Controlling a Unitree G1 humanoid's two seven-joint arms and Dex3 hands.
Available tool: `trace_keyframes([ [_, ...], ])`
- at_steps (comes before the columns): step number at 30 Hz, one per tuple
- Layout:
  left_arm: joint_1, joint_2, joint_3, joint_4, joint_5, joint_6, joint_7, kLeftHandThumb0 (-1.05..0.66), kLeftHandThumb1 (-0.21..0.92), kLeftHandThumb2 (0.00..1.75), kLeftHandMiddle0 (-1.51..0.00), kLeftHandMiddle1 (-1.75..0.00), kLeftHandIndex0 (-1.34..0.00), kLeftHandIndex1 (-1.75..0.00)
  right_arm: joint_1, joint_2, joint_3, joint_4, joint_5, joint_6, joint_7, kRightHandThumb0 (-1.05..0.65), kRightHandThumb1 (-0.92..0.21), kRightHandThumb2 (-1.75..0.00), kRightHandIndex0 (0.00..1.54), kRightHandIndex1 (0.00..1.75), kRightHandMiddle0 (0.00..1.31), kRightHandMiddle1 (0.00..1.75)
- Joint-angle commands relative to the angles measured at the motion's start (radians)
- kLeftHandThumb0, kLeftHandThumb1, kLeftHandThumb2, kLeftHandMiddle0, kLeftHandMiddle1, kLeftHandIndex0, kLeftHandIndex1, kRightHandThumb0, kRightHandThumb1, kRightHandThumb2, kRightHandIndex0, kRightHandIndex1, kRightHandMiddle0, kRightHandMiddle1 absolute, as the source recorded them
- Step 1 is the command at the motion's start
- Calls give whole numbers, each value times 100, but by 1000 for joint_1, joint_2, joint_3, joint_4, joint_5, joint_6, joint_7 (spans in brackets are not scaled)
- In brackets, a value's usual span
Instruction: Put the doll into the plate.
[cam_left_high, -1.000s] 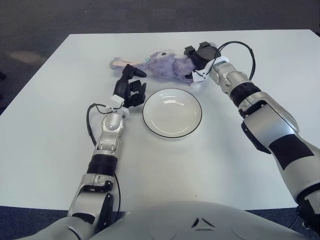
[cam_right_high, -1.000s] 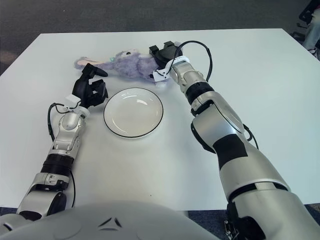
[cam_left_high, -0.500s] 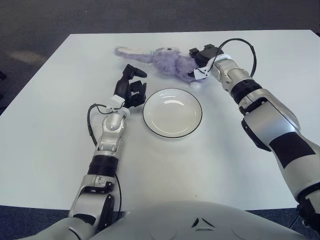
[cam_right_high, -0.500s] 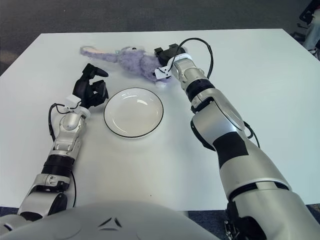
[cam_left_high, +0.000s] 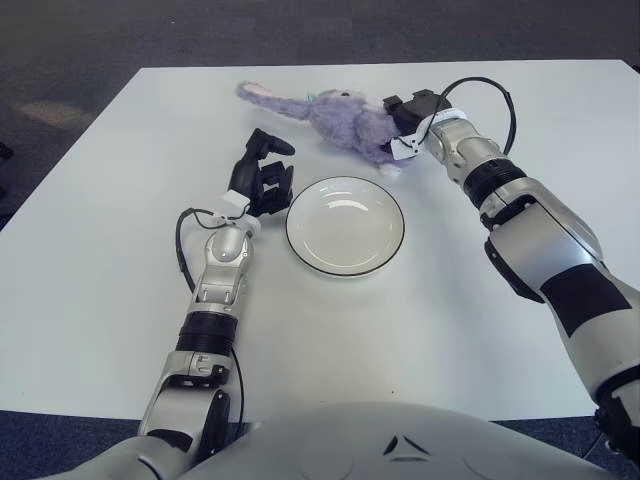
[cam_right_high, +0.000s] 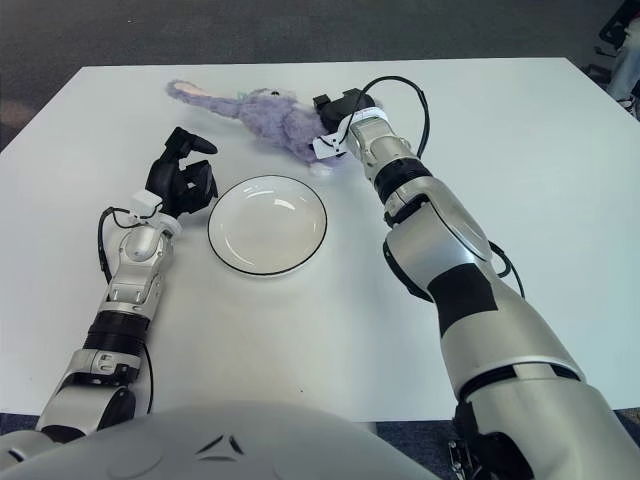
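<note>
Left eye view: the right hand (cam_left_high: 408, 112) is closing its fingers on the fluffy purple plush doll (cam_left_high: 340, 122), which lies beyond the empty black-rimmed white plate (cam_left_high: 345, 226). Transfer remains. The left hand (cam_left_high: 260, 176), fingers loosely curled and empty, shows left of the plate.

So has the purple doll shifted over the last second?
Yes. The doll, at the right hand, has swung so its long end points further from the plate, toward the table's far edge.
</note>
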Motion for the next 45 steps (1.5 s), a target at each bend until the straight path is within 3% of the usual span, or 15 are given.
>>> trace_keyframes([
  [1, 98, -37, -11, 50, -9, 9, -1, -37, 73, 79, -103, -175, -31, -175, 75, -20, 12, 26, 1, -26, -40, -43, -51, -108, 88, 173, 46, 174],
  [7, 97, -37, -11, 52, -9, 11, -1, -37, 73, 79, -101, -175, -31, -175, 99, -30, -18, 22, 34, -65, -145, -45, -39, -123, 107, 174, 55, 175],
  [13, 95, -37, -11, 58, -7, 6, 1, -37, 73, 79, -96, -175, -31, -175, 114, -40, -42, 25, 63, -87, -195, -45, -35, -127, 113, 175, 57, 175],
  [32, 96, -42, -10, 42, -11, 46, 4, -37, 73, 78, -88, -175, -30, -175, 141, -84, -73, 2, 104, -154, -251, -47, -30, -134, 114, 175, 62, 175],
  [45, 89, -39, -8, 47, -12, 60, 1, -37, 74, 78, -89, -175, -30, -175, 161, -159, -99, -70, 115, -217, -311, -47, -30, -134, 115, 175, 62, 175],
])
